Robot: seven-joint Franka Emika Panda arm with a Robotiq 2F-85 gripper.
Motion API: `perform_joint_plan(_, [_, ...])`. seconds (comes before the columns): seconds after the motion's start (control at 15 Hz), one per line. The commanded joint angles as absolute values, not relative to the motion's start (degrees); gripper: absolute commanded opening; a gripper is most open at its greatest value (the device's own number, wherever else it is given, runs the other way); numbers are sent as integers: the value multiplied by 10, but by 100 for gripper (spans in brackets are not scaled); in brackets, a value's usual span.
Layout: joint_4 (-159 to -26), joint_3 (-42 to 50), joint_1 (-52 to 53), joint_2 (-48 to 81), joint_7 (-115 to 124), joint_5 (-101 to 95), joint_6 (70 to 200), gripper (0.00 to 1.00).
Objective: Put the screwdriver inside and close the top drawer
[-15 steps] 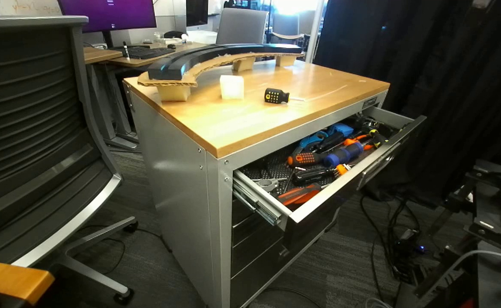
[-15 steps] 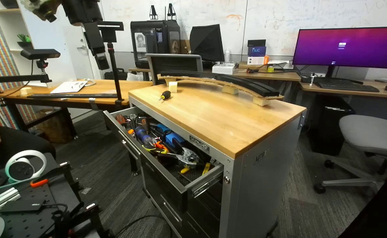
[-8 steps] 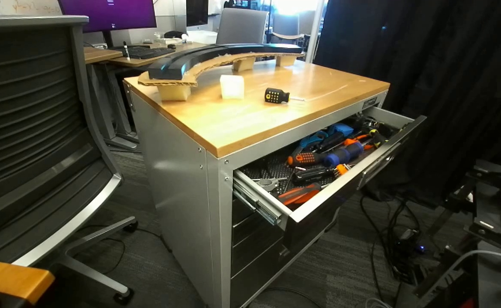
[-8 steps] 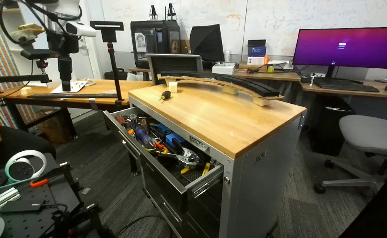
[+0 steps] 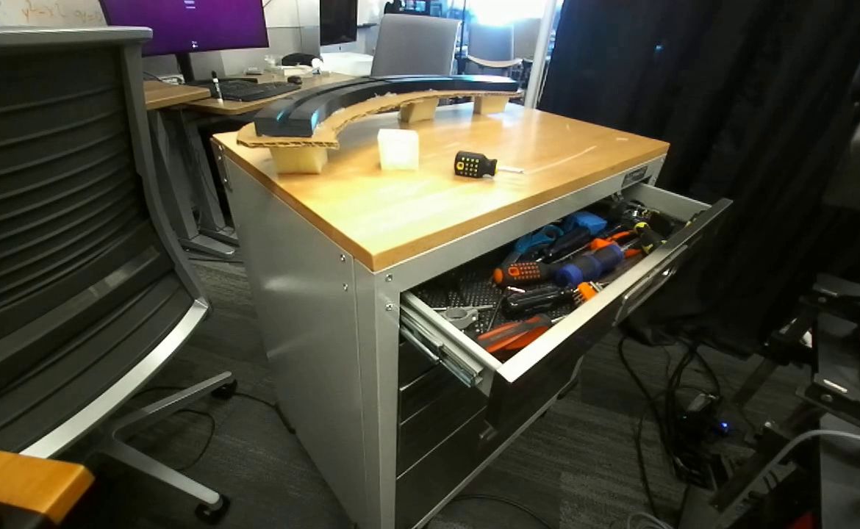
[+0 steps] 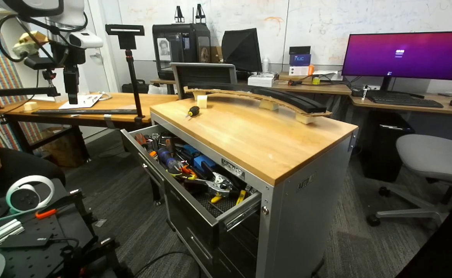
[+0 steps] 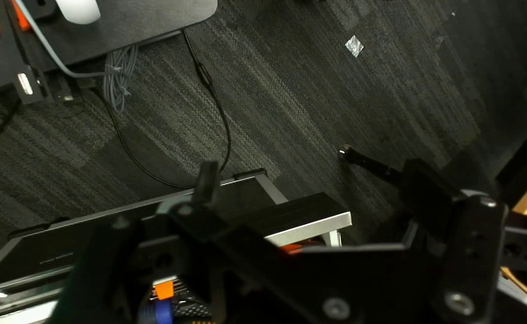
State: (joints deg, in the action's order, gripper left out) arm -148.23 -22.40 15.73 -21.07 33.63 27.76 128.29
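Blue box (image 6: 299, 60) in stack: marked "NUC". Cabinet (image 6: 299, 227) front frame: badge (image 6: 233, 168) reads "ULTRA HD", blurred. Cabinet side panel: label (image 6: 306, 182), "AUTO" legible, remaining characters unclear. Whiteboard (image 5: 62, 11): handwritten equation, "x" and "y" legible, rest uncertain. Monitor (image 6: 407, 58): on-screen characters too small to read.

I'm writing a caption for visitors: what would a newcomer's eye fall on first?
Probably the open top drawer jutting from the grey cabinet, full of colourful tools. Next, the black-and-yellow screwdriver lying on the wooden top, near a pale block. Beyond the cabinet glows a purple monitor screen.
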Motion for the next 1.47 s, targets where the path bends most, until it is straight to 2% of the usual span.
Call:
perform_joint_plan(0.0, [-1482,-216,165,-210,339,274,1283,100])
perform_joint_plan(0.13, [-1482,-216,165,-210,339,274,1283,100])
perform_joint_plan(0.27, [-1480,-233,168,-197,346,273,1344,100])
perform_joint_plan(0.33, [-1471,-218,122,-199,334,186,1345,100])
perform_joint_plan(0.6, [-1470,-222,71,-189,368,59,1446,100])
perform_joint_plan(0.67, [-1482,-207,100,-201,348,100,1405,100])
perform_joint_plan(1.0, [-1479,-208,81,-192,355,67,1433,100])
perform_joint_plan(1.4, [-1362,-173,104,-1,245,118,1476,100])
